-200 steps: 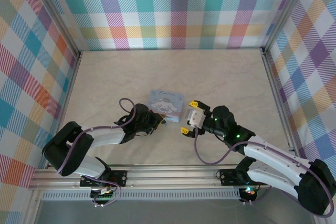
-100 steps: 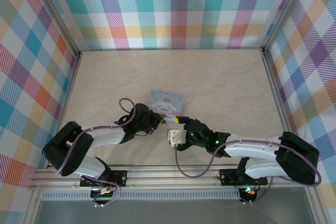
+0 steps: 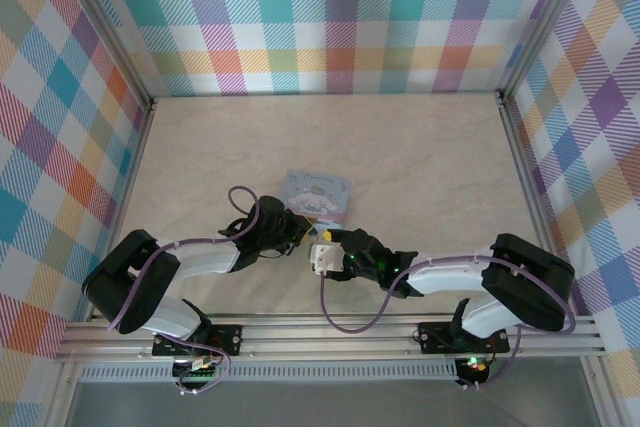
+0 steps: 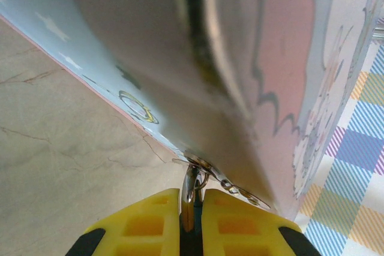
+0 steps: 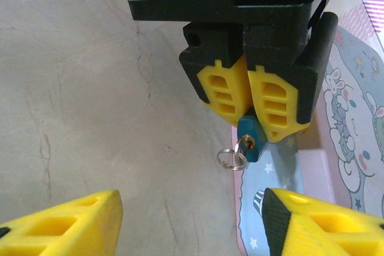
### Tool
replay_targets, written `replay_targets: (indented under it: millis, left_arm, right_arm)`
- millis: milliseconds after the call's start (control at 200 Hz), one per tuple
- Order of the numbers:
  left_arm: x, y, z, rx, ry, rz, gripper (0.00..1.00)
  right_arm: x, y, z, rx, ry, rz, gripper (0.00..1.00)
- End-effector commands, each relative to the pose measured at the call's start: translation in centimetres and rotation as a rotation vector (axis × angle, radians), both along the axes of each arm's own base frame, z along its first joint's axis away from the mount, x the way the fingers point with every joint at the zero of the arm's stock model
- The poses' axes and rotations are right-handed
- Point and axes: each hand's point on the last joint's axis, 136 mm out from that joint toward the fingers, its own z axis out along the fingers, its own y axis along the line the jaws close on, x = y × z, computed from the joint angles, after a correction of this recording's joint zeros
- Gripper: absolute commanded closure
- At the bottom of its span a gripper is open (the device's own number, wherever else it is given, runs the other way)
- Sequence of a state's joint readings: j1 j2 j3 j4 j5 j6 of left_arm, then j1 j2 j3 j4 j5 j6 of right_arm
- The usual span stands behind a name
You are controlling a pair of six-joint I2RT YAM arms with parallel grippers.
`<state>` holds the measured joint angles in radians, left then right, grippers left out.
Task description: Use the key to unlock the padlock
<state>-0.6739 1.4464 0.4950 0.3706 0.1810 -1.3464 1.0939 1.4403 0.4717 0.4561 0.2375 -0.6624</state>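
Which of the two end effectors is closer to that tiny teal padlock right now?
Left. The left end effector is shut on the padlock, which sticks out from its grip. The right end effector is open, facing the padlock with a gap between them.

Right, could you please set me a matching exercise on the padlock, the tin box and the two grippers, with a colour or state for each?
Things:
1. padlock
2. tin box
3. left gripper
4. right gripper

Descriptions:
A. jaws wide apart, holding nothing
B. pastel blue with a cartoon picture
C. teal-blue, a metal ring dangling beside it
D. shut on the padlock

Pairs: 1-C, 2-B, 3-D, 4-A
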Motion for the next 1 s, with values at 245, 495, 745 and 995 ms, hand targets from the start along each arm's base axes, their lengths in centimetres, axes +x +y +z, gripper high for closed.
replay_targets:
  millis: [245,495,745,995]
  left_arm:
    - [-0.1,-0.8,0.3,-0.007,0.006,-0.015,1.00]
    - [-0.2,-0.8,0.3,-0.006,0.008,-0.017,1.00]
    - [-0.1,-0.9,0.2,-0.006,0.009,-0.017,1.00]
    - [-0.2,-0.9,0.1,-0.005,0.013,-0.020,1.00]
  right_arm:
    - [1.9,2.4,1.9,0.092,-0.040,-0.056,0.46]
    - [2.3,2.7,1.5,0.080,-0.041,-0.063,0.54]
    - [2.5,2.6,1.0,0.069,-0.039,-0.078,0.62]
    - [2.7,2.8,0.9,0.066,-0.041,-0.088,0.71]
